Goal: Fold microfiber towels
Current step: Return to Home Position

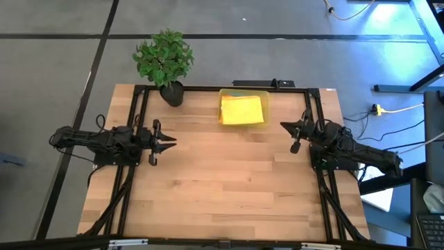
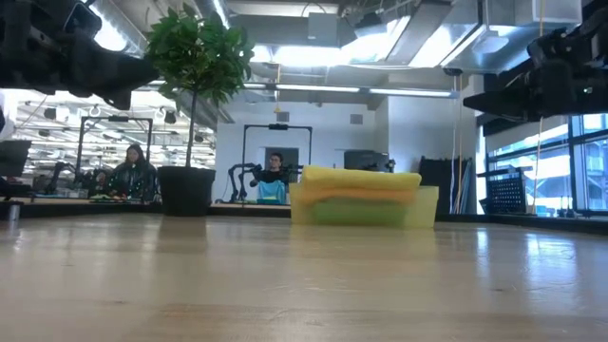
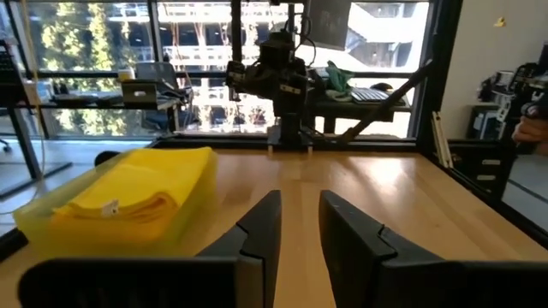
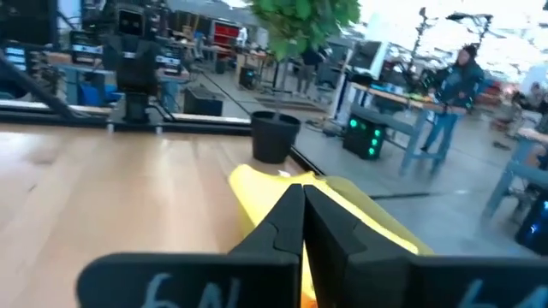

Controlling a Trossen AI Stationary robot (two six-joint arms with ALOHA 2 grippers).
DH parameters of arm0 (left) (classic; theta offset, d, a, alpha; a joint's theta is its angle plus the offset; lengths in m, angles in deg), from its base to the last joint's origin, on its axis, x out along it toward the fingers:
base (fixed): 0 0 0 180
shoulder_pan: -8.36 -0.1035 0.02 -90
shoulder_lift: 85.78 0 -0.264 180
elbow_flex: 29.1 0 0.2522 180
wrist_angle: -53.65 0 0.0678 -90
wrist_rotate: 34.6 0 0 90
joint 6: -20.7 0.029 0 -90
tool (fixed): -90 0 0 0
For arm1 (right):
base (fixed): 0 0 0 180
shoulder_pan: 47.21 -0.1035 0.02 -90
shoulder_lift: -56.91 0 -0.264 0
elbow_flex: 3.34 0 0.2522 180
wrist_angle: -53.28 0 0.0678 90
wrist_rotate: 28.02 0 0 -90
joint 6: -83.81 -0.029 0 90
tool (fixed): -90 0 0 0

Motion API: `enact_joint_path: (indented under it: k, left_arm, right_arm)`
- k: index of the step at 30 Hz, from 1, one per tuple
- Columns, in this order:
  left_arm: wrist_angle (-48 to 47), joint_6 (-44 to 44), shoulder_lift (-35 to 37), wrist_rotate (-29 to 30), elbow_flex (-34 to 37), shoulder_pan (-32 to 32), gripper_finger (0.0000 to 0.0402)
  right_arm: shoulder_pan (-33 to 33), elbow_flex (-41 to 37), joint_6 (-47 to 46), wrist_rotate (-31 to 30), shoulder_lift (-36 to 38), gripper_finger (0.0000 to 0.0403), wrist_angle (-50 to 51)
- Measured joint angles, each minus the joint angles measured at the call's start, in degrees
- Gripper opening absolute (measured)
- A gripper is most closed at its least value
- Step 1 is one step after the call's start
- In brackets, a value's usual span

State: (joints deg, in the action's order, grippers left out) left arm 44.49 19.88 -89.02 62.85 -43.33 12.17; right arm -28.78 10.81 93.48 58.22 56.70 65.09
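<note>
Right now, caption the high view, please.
Folded yellow towel in yellow bin; left gripper open, right gripper shut, either side.

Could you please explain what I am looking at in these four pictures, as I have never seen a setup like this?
This is a robot with two dark arms working at a wooden table. One picture looks straight down from above, and one looks level across the tabletop. The other two come from cameras on the arms' wrists, looking past each arm's own fingers. The left gripper is open and the right gripper is shut. Both hold nothing and hang at opposite sides of the table. Near the back edge stands a yellow bin with a folded yellow towel on top, and beside it a potted plant.
</note>
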Motion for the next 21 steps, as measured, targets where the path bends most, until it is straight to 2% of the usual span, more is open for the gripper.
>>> enact_joint_path:
  k: [7,14,21]
  left_arm:
    - [-1.32,-0.47,0.01,0.36,0.0,2.26,0.0072]
    - [-2.71,1.13,-0.02,0.82,0.0,3.11,0.0072]
    - [-2.67,1.37,0.0,0.84,0.0,3.09,0.0073]
  right_arm:
    - [-5.25,0.0,2.64,-1.52,-0.02,0.0012,-0.27]
    - [-5.31,0.0,1.12,6.33,-0.05,0.0012,0.62]
    - [-5.29,0.0,-1.74,6.44,-0.02,0.0012,0.47]
